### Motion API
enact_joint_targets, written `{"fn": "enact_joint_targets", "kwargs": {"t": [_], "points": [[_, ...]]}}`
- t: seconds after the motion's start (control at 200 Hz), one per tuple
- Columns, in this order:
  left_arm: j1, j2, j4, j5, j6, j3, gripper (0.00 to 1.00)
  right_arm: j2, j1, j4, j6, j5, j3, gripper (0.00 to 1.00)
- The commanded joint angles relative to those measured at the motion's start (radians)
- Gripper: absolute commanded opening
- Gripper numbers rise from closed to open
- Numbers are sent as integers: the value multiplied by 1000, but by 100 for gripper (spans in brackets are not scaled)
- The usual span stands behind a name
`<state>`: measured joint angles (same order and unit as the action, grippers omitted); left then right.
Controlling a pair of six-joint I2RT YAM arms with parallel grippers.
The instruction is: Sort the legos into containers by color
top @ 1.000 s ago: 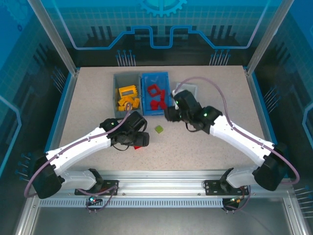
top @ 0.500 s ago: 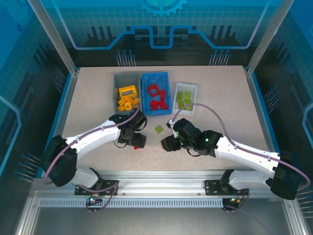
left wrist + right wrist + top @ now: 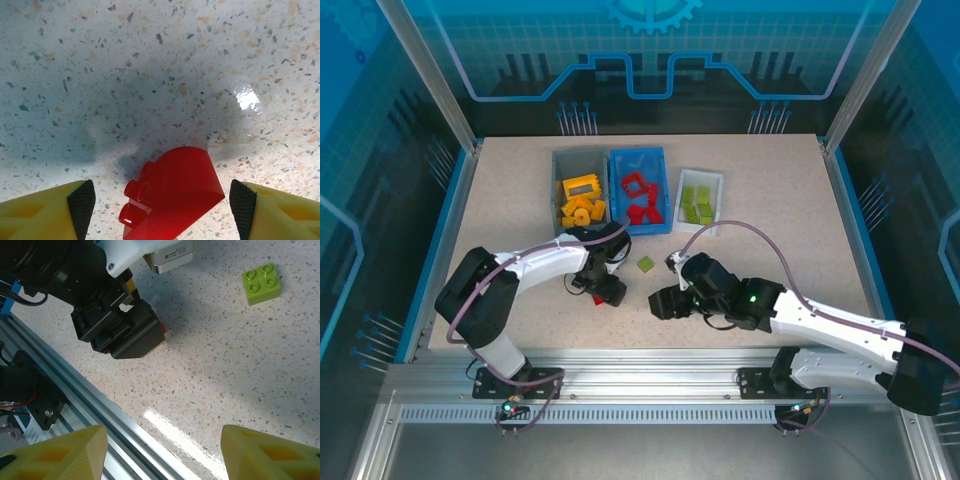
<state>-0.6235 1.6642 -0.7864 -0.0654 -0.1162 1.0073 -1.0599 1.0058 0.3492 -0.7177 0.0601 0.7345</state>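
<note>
top external: right gripper (image 3: 658, 304) closer to the near edge

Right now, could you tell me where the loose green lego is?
Top view: the green lego lies mid-table, just off the near right corner of the blue bin.

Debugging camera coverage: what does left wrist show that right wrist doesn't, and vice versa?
Left wrist: a red curved-top plastic brick with two studs, lying between the open fingers of the left gripper, gaps either side. Right wrist: a light green square four-stud brick loose on the speckled tabletop, the aluminium rail at the near edge, the left gripper's black body, the open right gripper. Shared: that tabletop; the red sliver by the left gripper in right wrist is probably the same brick.
</note>
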Motion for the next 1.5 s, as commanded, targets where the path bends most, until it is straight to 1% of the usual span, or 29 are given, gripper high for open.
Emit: {"fn": "enact_joint_targets", "kwargs": {"t": [0.0,0.125,0.21,0.34,0.52,0.645,0.725,0.805,0.96,1.08,1.21,1.29,1.366,1.496], "points": [[5,34,-2,25,14,23,72,14,13,-10,-31,9,-10,63],[4,32,1,59,-24,19,61,-1,12,-10,-26,14,-6,63],[0,4,8,72,-55,1,57,-10,12,-10,-26,14,-6,62],[-2,-22,17,84,-91,-24,44,-22,13,-17,-28,17,-6,62],[-11,1,23,69,-132,-25,38,-43,12,-26,-20,5,9,61],[-25,12,26,55,-149,-12,31,-40,14,-32,-20,9,13,61],[-33,1,22,40,-159,-2,27,-31,12,-25,-16,23,22,60],[-38,-26,-6,16,-174,22,26,-20,9,-10,-7,42,35,59],[-38,-88,-91,-11,-201,164,24,17,-30,11,11,79,60,57],[-38,-60,-171,-34,-200,337,25,43,-96,-5,25,84,72,55],[-16,47,-221,-77,-180,548,25,37,-194,-70,40,58,85,53],[13,145,-242,-103,-169,678,25,14,-251,-157,53,28,87,52],[40,244,-258,-133,-160,800,25,-11,-288,-239,57,33,90,52],[70,434,-306,-240,-154,1027,24,-68,-362,-388,23,-6,81,53]]}}
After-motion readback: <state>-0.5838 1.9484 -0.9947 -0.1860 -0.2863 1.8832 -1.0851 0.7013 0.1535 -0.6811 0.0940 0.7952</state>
